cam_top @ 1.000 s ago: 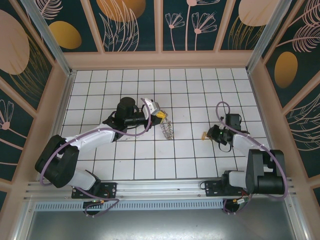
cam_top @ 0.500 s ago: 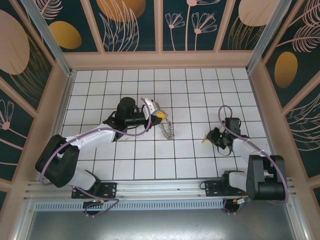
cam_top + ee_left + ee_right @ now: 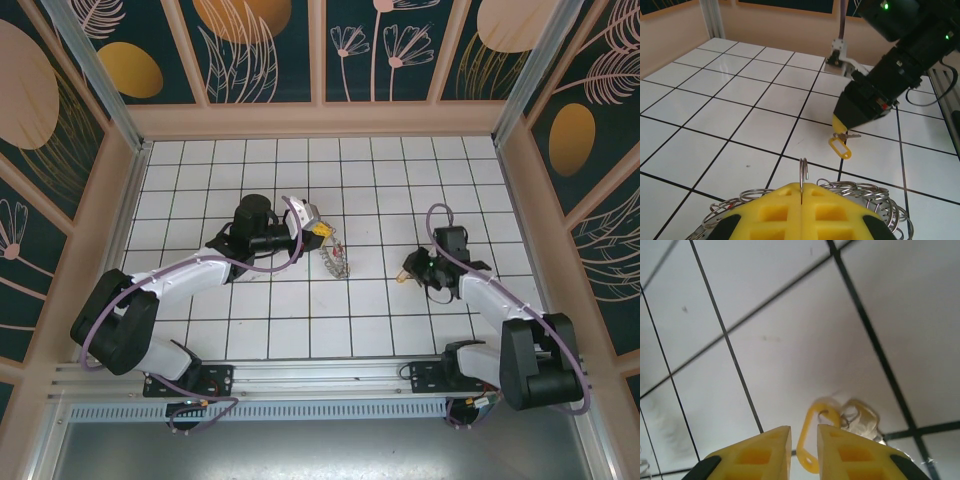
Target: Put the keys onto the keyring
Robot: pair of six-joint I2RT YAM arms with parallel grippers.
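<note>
- Two robot arms work over a white tiled floor (image 3: 250,320) inside a walled pen.
- The left gripper (image 3: 803,186) has its yellow fingers pressed together, clamped on one thin wire loop that stands up between them.
- That loop belongs to the keyring (image 3: 860,192), a bunch of small metal loops hanging just under the left fingertips, near the middle of the floor.
- The right gripper (image 3: 839,121) is off to the right, apart from the keyring. Its fingers are a narrow gap apart above a small silver key (image 3: 851,135) with a yellow tag (image 3: 840,148), which lies on the floor below the fingertips.
- Step in hand, as I judge it: reaching to grasp the key. No key is threaded yet.
- Next move calls for closing the right gripper on the key, while the left gripper holds the ring steady.
</note>
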